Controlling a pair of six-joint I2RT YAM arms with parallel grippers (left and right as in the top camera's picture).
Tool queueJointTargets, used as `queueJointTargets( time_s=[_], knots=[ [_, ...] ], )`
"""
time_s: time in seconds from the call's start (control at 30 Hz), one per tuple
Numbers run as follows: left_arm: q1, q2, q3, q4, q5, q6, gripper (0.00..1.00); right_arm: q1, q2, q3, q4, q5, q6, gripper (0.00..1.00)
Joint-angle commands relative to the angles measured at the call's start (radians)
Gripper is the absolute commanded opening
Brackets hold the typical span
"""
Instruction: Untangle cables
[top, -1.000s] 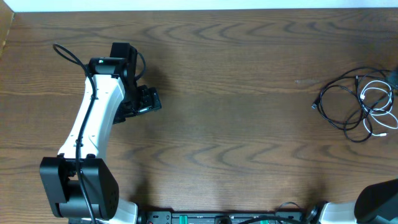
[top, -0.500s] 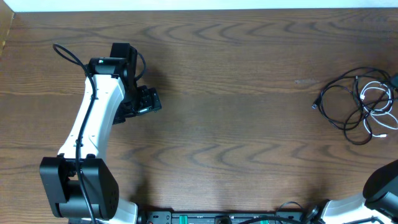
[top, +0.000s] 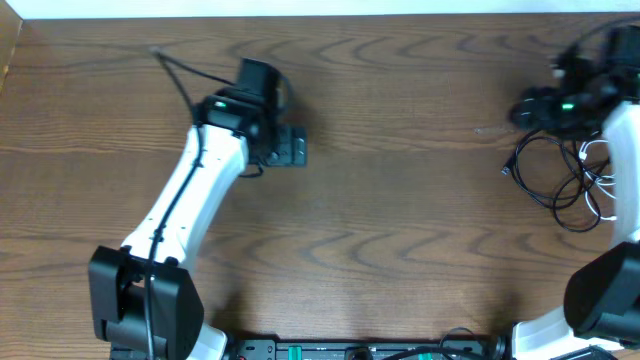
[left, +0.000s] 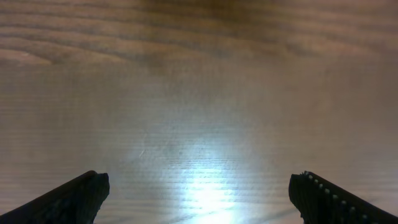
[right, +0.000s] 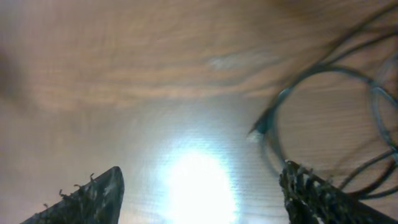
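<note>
The cables lie in a tangle at the table's right edge: thin black loops (top: 545, 178) with a thin white cord (top: 603, 168) woven through them. My right gripper (top: 522, 106) hovers just above the tangle's upper left. In the right wrist view it (right: 200, 190) stands open over bare wood. A black loop with a small plug end (right: 260, 126) lies just beyond its right fingertip (right: 301, 186). My left gripper (top: 298, 150) is far off at the upper left; it (left: 199, 193) stands wide open over bare tabletop with nothing between its fingers.
The wooden table (top: 400, 220) stretches between the two arms. Its far edge runs along the top of the overhead view. The arm bases and a black rail (top: 360, 350) sit at the front edge.
My right arm has swung in from the lower right to just above the cable tangle, and its jaws have opened. My left arm has moved right and a little farther back, still open.
</note>
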Motion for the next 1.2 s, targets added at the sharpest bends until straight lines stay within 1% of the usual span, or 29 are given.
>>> queueJointTargets(
  time_s=[0.0, 0.03, 0.07, 0.13, 0.2, 0.3, 0.37, 0.4, 0.43, 0.47, 0.53, 0.57, 0.6, 0.63, 0.67, 0.7, 0.73, 0.83, 0.97, 1.07, 1.17],
  knots=[
    [-0.039, -0.004, 0.01, -0.086, -0.179, 0.034, 0.98, 0.115, 0.008, 0.005, -0.067, 0.101, -0.081, 0.76],
    [-0.038, -0.004, 0.01, -0.129, -0.203, 0.007, 0.98, 0.133, 0.008, 0.005, -0.082, 0.101, -0.081, 0.75],
    [-0.034, -0.004, 0.01, -0.17, -0.226, -0.028, 0.98, 0.152, 0.008, 0.005, -0.105, 0.104, -0.08, 0.69],
    [-0.019, -0.004, 0.01, -0.267, -0.261, -0.123, 0.98, 0.174, 0.008, 0.003, -0.131, 0.103, -0.077, 0.62],
    [-0.004, -0.004, 0.008, -0.333, -0.26, -0.177, 0.98, 0.197, 0.002, -0.023, -0.139, 0.103, -0.036, 0.6],
    [-0.006, -0.016, -0.001, -0.355, -0.238, -0.168, 0.98, 0.209, -0.018, -0.082, -0.118, 0.103, 0.005, 0.62],
    [-0.015, -0.037, -0.018, -0.337, -0.238, -0.165, 0.98, 0.213, -0.039, -0.13, -0.089, 0.104, 0.018, 0.68],
    [-0.024, -0.071, -0.044, -0.309, -0.238, -0.165, 0.98, 0.213, -0.077, -0.194, -0.047, 0.104, 0.032, 0.73],
    [-0.027, -0.084, -0.055, -0.299, -0.238, -0.165, 0.98, 0.213, -0.085, -0.206, -0.038, 0.104, 0.034, 0.73],
    [-0.037, -0.127, -0.087, -0.265, -0.238, -0.165, 0.98, 0.213, -0.135, -0.27, 0.012, 0.104, 0.048, 0.78],
    [-0.047, -0.185, -0.132, -0.219, -0.239, -0.164, 0.98, 0.213, -0.212, -0.355, 0.084, 0.104, 0.056, 0.79],
    [-0.059, -0.28, -0.202, -0.147, -0.239, -0.157, 0.98, 0.213, -0.309, -0.446, 0.167, 0.104, 0.059, 0.85],
    [-0.064, -0.32, -0.231, -0.118, -0.239, -0.155, 0.98, 0.213, -0.344, -0.476, 0.197, 0.104, 0.059, 0.91],
    [-0.073, -0.383, -0.275, -0.072, -0.238, -0.141, 0.98, 0.213, -0.396, -0.517, 0.234, 0.104, 0.058, 0.99],
    [-0.09, -0.475, -0.34, -0.008, -0.239, -0.118, 0.98, 0.214, -0.486, -0.584, 0.296, 0.104, 0.045, 0.99],
    [-0.098, -0.518, -0.368, 0.02, -0.24, -0.113, 0.98, 0.213, -0.519, -0.607, 0.317, 0.109, 0.044, 0.99],
    [-0.114, -0.624, -0.435, 0.084, -0.247, -0.115, 0.98, 0.213, -0.588, -0.651, 0.354, 0.119, 0.044, 0.99],
    [-0.121, -0.807, -0.54, 0.163, -0.254, -0.127, 0.98, 0.213, -0.721, -0.716, 0.387, 0.119, 0.044, 0.99],
    [-0.121, -0.988, -0.598, 0.161, -0.253, -0.127, 0.98, 0.213, -0.847, -0.749, 0.376, 0.119, 0.044, 0.99],
    [-0.121, -1.089, -0.598, 0.125, -0.253, -0.127, 0.98, 0.213, -0.891, -0.749, 0.359, 0.119, 0.044, 0.99],
    [-0.121, -1.122, -0.598, 0.122, -0.253, -0.127, 0.98, 0.213, -0.895, -0.749, 0.344, 0.119, 0.044, 0.99]
  ],
)
